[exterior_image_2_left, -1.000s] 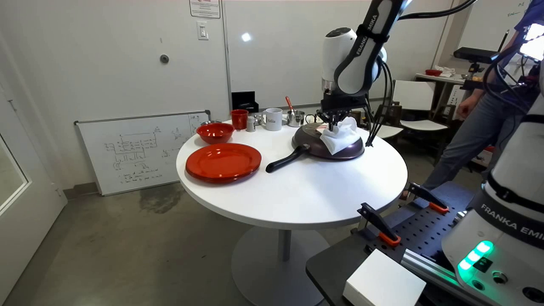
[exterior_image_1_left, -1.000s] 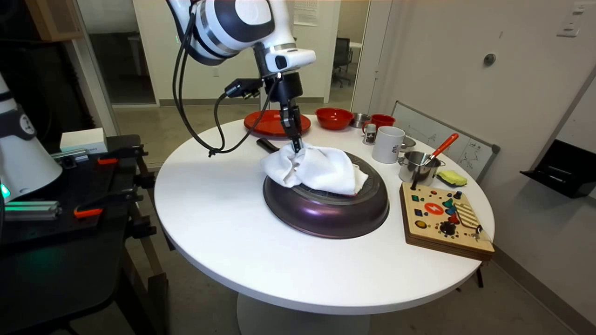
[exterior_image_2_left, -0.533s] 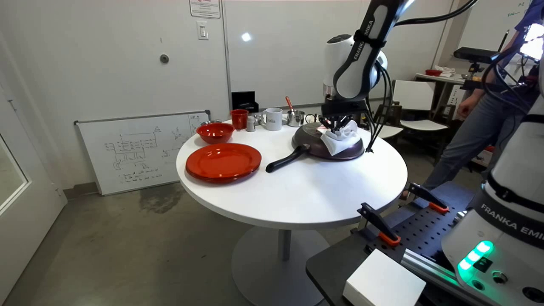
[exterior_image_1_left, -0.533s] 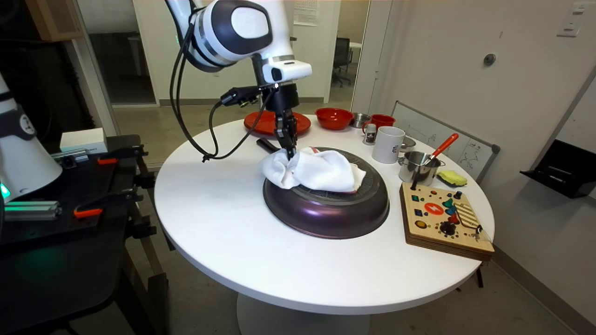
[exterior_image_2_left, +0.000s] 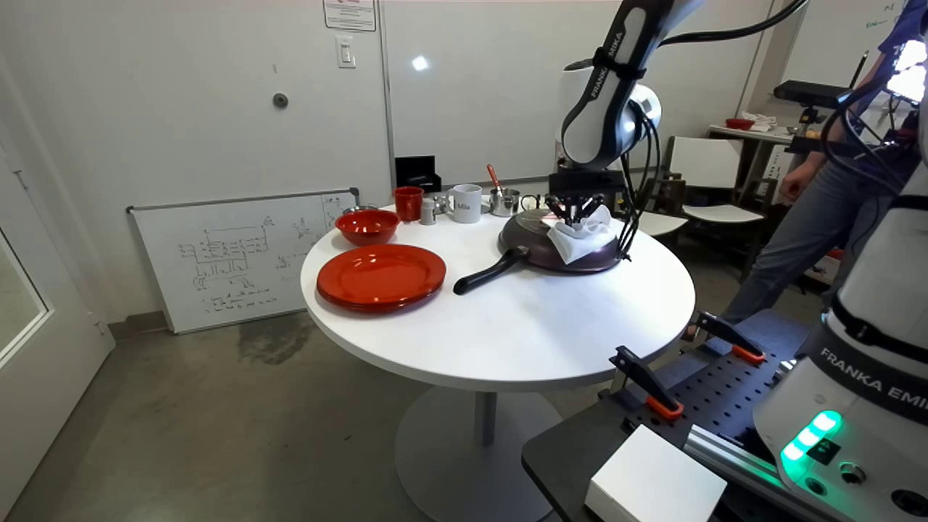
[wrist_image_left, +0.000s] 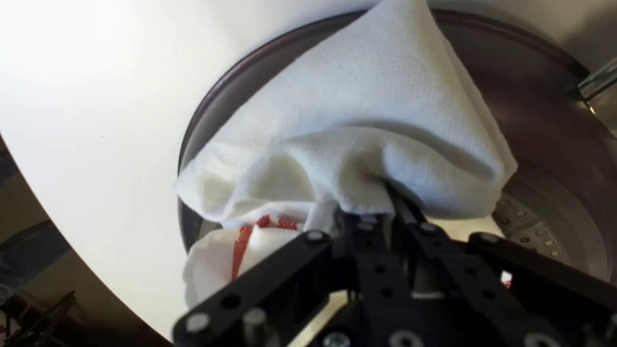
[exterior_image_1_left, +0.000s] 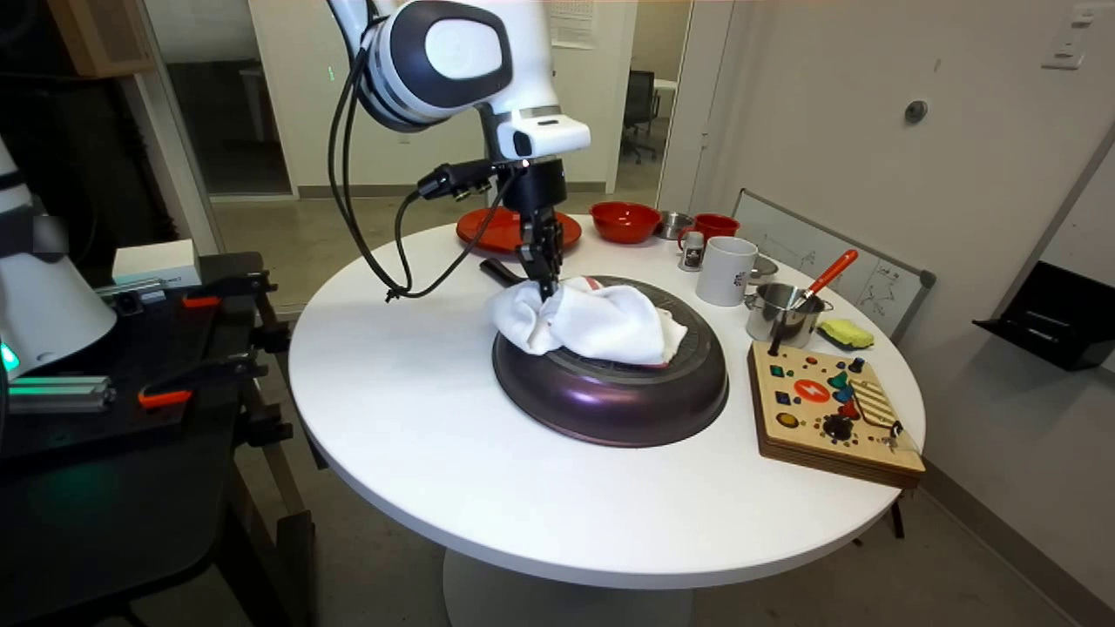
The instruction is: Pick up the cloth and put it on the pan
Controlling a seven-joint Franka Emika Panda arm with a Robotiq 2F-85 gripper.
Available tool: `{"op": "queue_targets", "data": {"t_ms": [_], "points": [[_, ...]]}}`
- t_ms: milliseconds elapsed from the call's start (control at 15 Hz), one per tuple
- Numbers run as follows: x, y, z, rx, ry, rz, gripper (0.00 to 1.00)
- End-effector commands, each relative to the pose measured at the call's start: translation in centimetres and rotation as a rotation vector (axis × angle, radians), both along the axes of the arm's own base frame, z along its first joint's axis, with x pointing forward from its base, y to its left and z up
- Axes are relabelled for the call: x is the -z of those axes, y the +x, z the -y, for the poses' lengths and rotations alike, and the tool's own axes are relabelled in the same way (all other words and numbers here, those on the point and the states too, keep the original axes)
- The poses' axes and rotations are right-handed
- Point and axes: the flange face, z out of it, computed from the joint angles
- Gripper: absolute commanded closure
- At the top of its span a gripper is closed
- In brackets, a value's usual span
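The white cloth (exterior_image_1_left: 610,326) lies bunched on the upturned base of the dark pan (exterior_image_1_left: 601,405). It also shows in an exterior view (exterior_image_2_left: 580,245) and the wrist view (wrist_image_left: 366,91), where its red stripe is visible at lower left. One cloth corner hangs over the pan's sloping side. The pan's black handle (exterior_image_2_left: 493,274) points away from the cloth. My gripper (exterior_image_1_left: 547,283) points down into the cloth, low over the pan, in both exterior views. In the wrist view, its fingers (wrist_image_left: 393,202) are close together with a cloth fold between them; the fingertips are partly hidden by cloth.
Stacked red plates (exterior_image_2_left: 380,275) and a red bowl (exterior_image_2_left: 367,226) stand near the handle side. A white mug (exterior_image_1_left: 726,270), a metal pot (exterior_image_1_left: 780,313) with a red-handled utensil, a yellow sponge (exterior_image_1_left: 845,333) and a wooden board (exterior_image_1_left: 827,409) stand beside the pan.
My gripper has moved down a little. The raised part of the cloth has settled lower onto the pan, and a red patch of it now shows behind the gripper. The pan has not moved.
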Motion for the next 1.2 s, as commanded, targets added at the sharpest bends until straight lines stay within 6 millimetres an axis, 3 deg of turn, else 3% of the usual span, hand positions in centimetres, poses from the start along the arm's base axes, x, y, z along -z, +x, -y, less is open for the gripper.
{"op": "queue_targets", "data": {"t_ms": [0,267,533,733,867,1133], "points": [[0.1,0.7,0.6,-0.014,0.002,-0.025,0.59],[-3.2,2.3,1.4,-0.036,0.007,0.031,0.29],[-10.2,4.9,1.7,-0.066,0.035,0.098,0.0],[-15.2,6.0,2.3,-0.061,0.076,0.101,0.0],[-17.4,6.1,2.5,-0.079,0.126,0.059,0.0],[-17.8,5.4,1.6,-0.192,0.316,-0.037,0.0]]}}
